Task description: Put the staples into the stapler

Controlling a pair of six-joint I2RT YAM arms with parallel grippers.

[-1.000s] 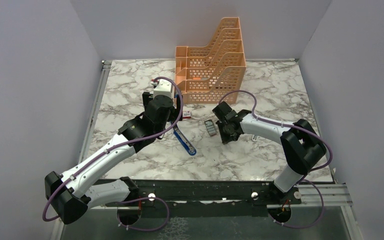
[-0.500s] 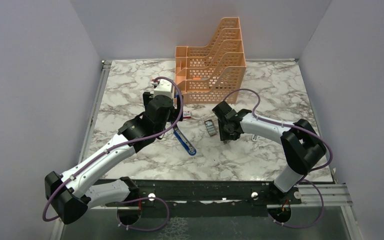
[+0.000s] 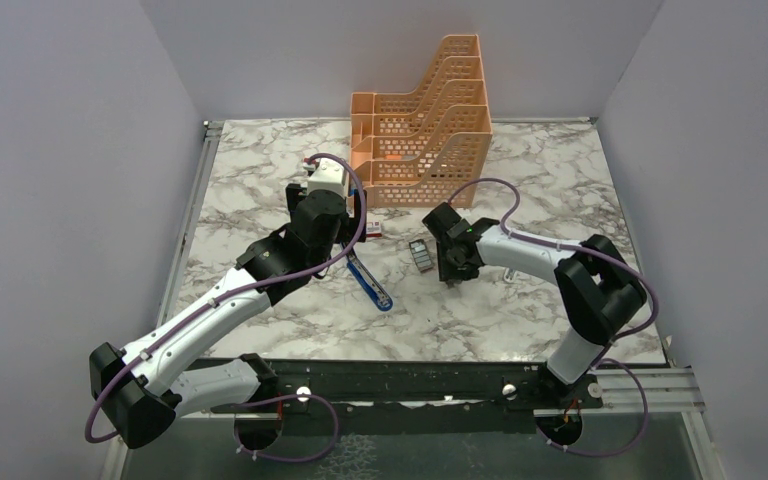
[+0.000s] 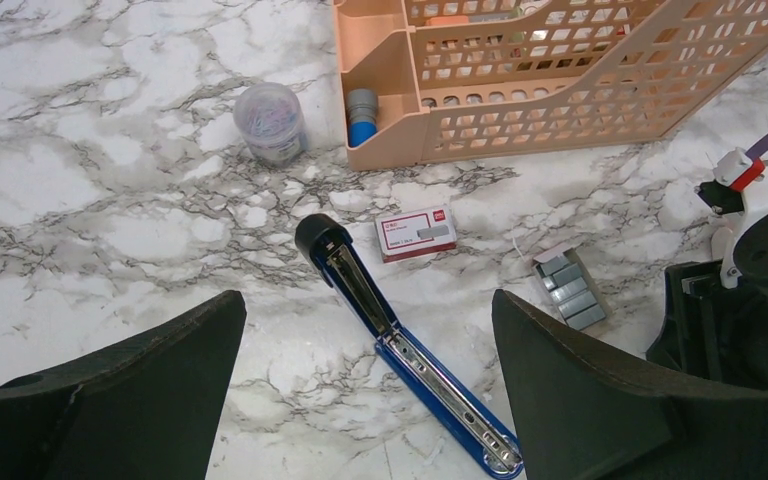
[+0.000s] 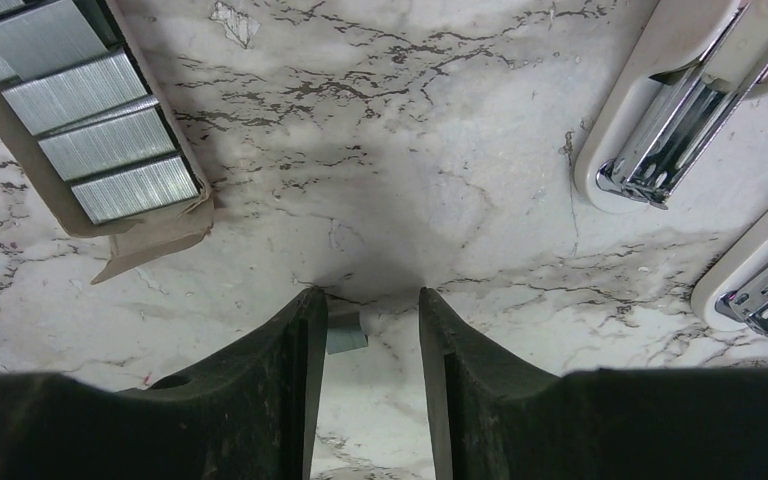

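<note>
left tool (image 4: pixel 365 300) spread wide | right tool (image 5: pixel 368 298) slightly parted | staples (image 5: pixel 100 130) ribbed metal blocks | stapler (image 4: pixel 405 345) slim, blue

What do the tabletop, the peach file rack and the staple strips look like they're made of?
Tabletop: looks like white marble with grey veins and a low sheen; could equally be a printed laminate.
File rack: moulded plastic, matte peach, with a regular grid of holes.
Staple strips: bright metal, finely ribbed and catching the light.
</note>
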